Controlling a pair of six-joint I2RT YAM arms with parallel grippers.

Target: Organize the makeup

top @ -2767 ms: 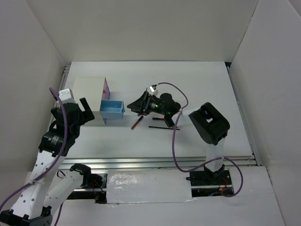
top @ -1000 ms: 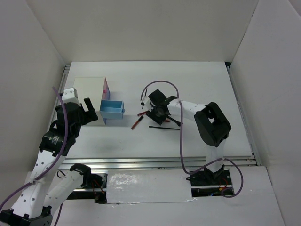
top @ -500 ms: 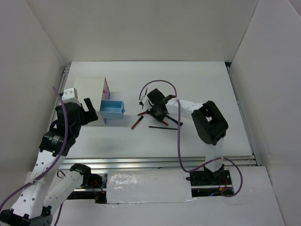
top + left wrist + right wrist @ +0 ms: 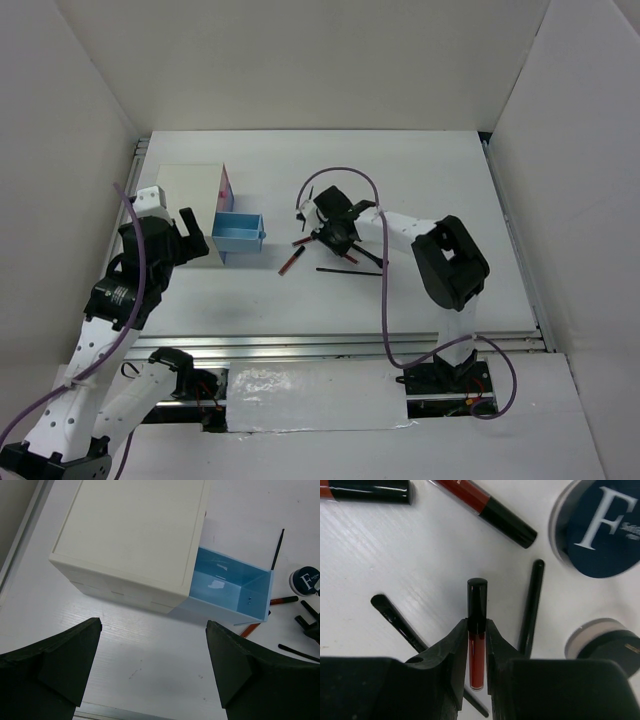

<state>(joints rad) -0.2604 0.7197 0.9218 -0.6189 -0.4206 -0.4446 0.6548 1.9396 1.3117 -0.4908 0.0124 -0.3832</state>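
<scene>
Right gripper (image 4: pixel 477 629) has dropped onto the makeup cluster (image 4: pixel 322 252) mid-counter and pinched in, now clamped on a red-and-black tube (image 4: pixel 477 597) down at the counter (image 4: pixel 395 555). Thin black brushes (image 4: pixel 400 622) crowd both sides of its fingers. Close by sit a blue-topped compact (image 4: pixel 600 527) and a second compact (image 4: pixel 607 642), with two more red-and-black tubes (image 4: pixel 485 510) just beyond. Left gripper (image 4: pixel 152 627) hangs with jaws wide apart on the near side of the white box (image 4: pixel 132 535), its blue drawer (image 4: pixel 225 587) pulled out to the right.

Only thing I can read is a big white "F" on the round dark-blue compact lid (image 4: pixel 600 527), around 2 o'clock in the right wrist view. The tiny print beside it is too small to read.
</scene>
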